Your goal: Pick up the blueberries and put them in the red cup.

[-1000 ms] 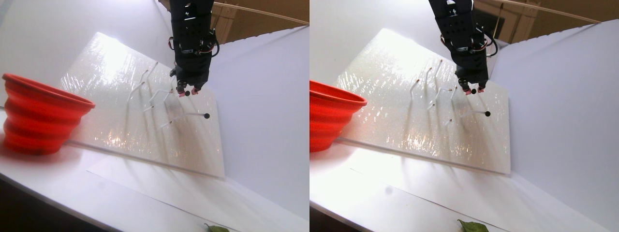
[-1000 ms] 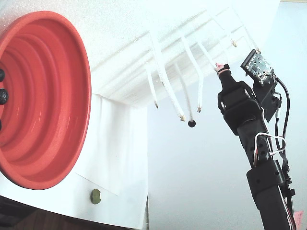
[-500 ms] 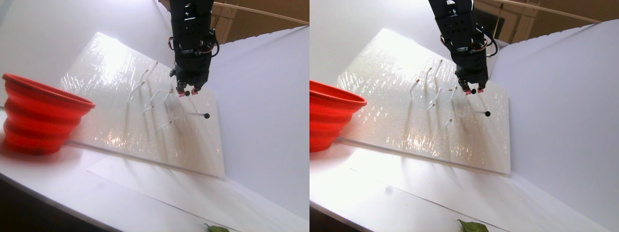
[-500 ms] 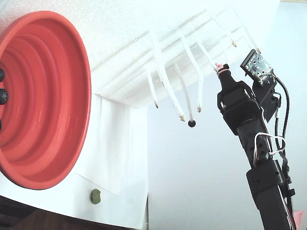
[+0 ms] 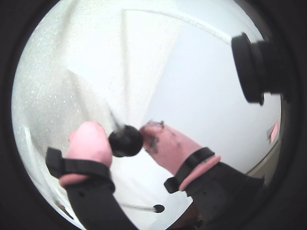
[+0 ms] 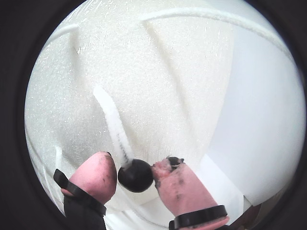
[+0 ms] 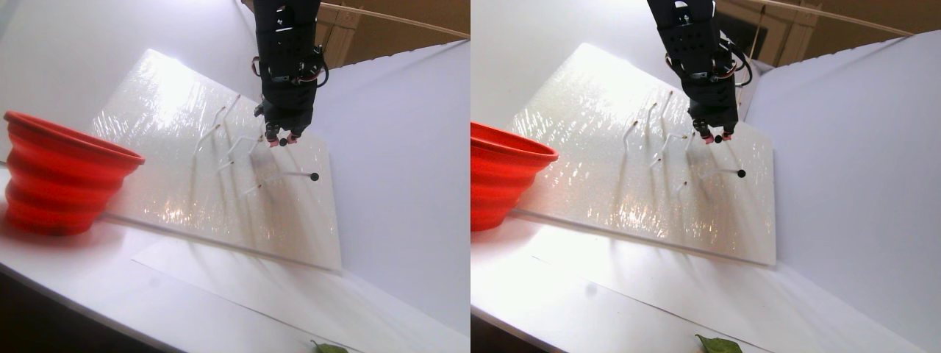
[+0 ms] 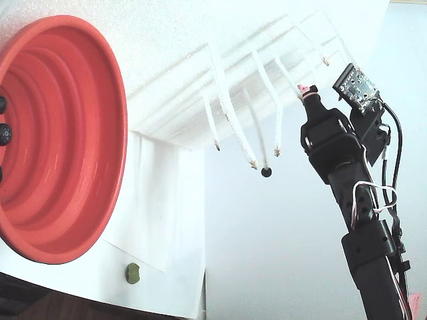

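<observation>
White foam board [image 7: 220,198]; gripper [image 6: 135,177] pinching blueberry [image 6: 135,175] off stem, several in red cup [image 8: 60,140], one [image 8: 266,172] left.

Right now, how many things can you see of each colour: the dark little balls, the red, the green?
Dark blueberries: 5 (one between the gripper fingertips, one on a stem tip, three cut off by the picture's edge inside the cup)
Red cup: 1
Green lump: 1
Total: 7
</observation>
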